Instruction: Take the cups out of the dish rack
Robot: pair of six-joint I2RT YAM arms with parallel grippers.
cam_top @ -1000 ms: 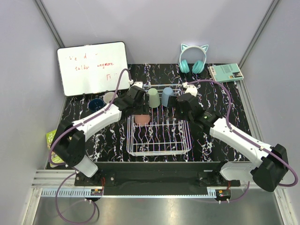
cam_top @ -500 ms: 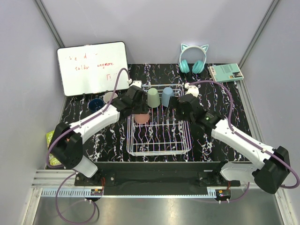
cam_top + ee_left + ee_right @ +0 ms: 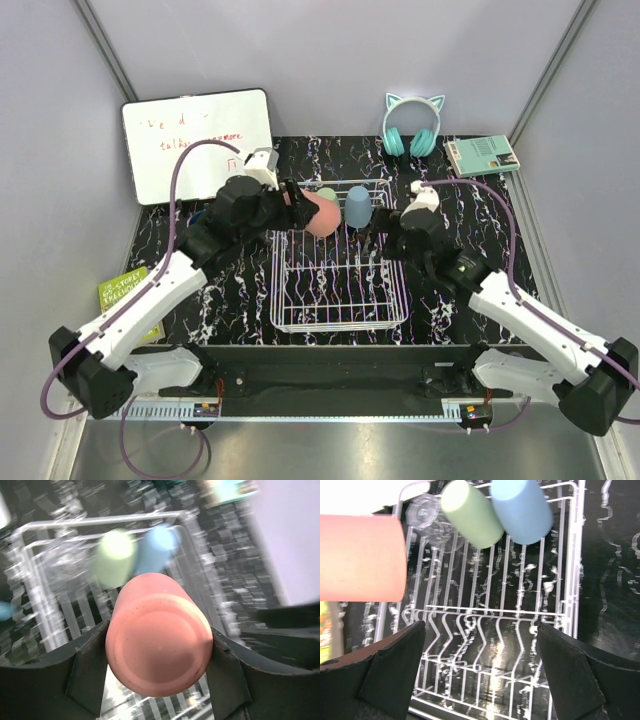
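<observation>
While the left gripper [image 3: 292, 212] clasps a smooth salmon-pink tumbler [image 3: 321, 214] over the wire dish rack [image 3: 338, 326], the right gripper [image 3: 480, 677] gapes.

my left wrist view is smeared; green cup [image 3: 116, 555] and blue cup [image 3: 157, 547] are soft blobs. pink cup [image 3: 360, 557] runs off the right wrist view's left edge. i can't read the whiteboard [image 3: 195, 140].

Bright even light, soft shadows; left wrist bkgd motion-blurred behind pink cup [image 3: 159, 645]; rest sharper.
</observation>
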